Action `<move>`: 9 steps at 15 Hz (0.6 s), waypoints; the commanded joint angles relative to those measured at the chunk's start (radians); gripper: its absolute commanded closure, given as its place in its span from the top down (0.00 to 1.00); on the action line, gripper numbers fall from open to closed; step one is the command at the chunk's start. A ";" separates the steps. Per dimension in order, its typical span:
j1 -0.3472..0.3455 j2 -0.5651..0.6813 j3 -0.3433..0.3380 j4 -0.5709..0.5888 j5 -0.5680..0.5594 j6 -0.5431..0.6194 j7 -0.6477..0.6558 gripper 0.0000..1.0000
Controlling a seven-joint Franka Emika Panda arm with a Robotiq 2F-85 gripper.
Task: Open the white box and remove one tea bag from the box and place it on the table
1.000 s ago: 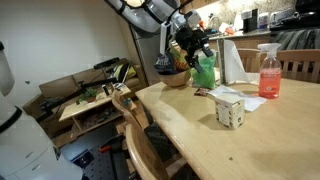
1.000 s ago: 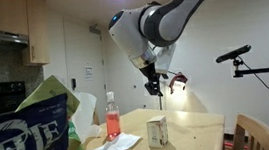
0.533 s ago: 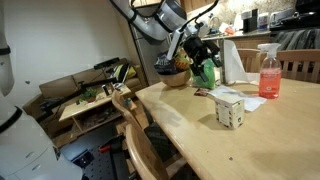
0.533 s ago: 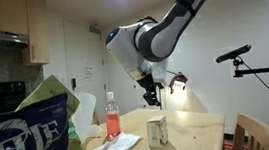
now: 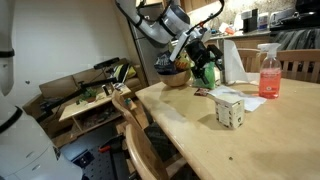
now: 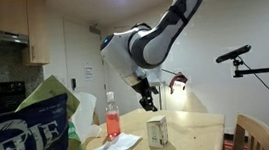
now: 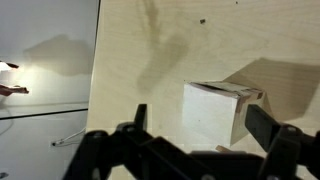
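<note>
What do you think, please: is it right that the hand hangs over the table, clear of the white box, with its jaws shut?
Not quite: the hand hangs over the table, clear of the white box, but its jaws stand wide open, not shut, as the wrist view shows.

We see the arm (image 6: 137, 50) fold lower than a second ago, its elbow swinging across, and the gripper (image 6: 147, 102) now hangs nearer the top of the white box (image 6: 158, 133).
</note>
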 commanded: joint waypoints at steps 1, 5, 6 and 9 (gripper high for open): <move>0.025 0.045 -0.027 0.063 0.033 0.000 -0.067 1.00; 0.024 0.082 -0.032 0.102 0.043 0.004 -0.105 1.00; 0.024 0.092 -0.035 0.111 0.045 0.002 -0.115 1.00; 0.021 0.118 -0.042 0.137 0.059 0.006 -0.154 1.00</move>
